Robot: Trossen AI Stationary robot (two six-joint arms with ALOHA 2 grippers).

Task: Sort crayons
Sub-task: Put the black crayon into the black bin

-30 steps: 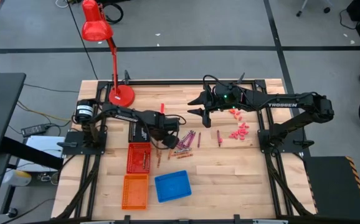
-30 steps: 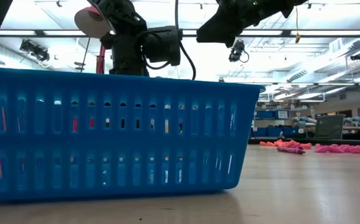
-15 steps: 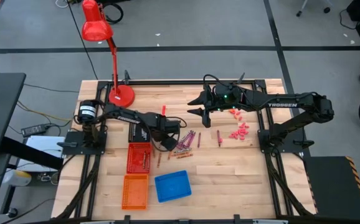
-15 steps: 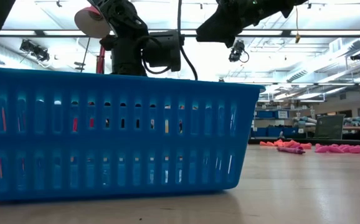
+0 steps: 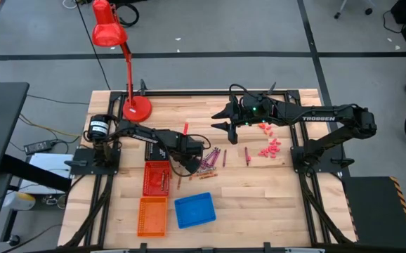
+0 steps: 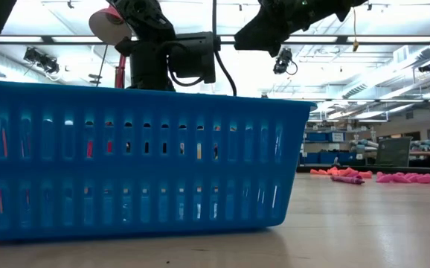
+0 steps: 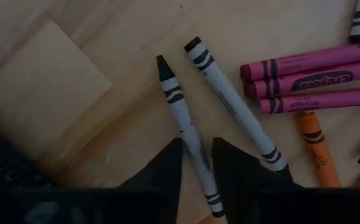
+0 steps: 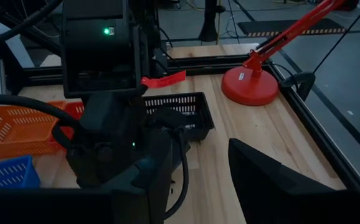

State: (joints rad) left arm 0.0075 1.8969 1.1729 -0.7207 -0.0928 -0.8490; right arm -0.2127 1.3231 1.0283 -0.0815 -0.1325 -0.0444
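Left gripper (image 7: pixel 197 163) is down at the crayons (image 5: pixel 210 160) mid-table, beside the red basket (image 5: pixel 156 178), fingers (image 7: pixel 161 171) narrow and straddling one grey crayon (image 7: pixel 186 132); contact looks close, though a firm pinch isn't clear. This reads as the pick step; next it likely needs a firm squeeze, then a lift toward a basket. Right gripper (image 5: pixel 224 118) waits above the table's far side, fingers partly open
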